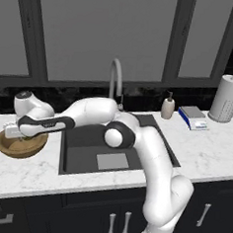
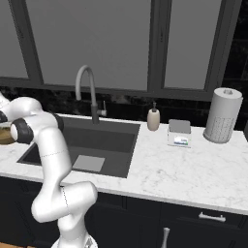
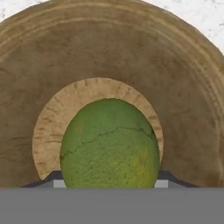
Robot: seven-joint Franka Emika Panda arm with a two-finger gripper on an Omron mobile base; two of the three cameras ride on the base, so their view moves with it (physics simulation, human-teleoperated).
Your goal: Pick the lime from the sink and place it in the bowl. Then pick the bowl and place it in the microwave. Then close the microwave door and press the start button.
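The light-brown wooden bowl (image 1: 21,145) sits on the marble counter just left of the sink (image 1: 85,158). My gripper (image 1: 19,136) reaches down into it from the right. In the hand view the yellow-green lime (image 3: 109,144) sits between my two dark fingertips (image 3: 167,177), which press on its sides. My gripper (image 3: 109,181) is shut on the lime, right over the pale flat bottom of the bowl (image 3: 48,131). A sliver of the bowl (image 2: 5,136) peeks past my arm at the left edge of the right base view.
The curved faucet (image 1: 115,79) rises behind the dark sink (image 2: 104,138). A soap bottle (image 1: 168,106), a small blue-and-white box (image 1: 192,118) and a paper towel roll (image 1: 227,99) stand on the counter to the right. My arm spans the basin.
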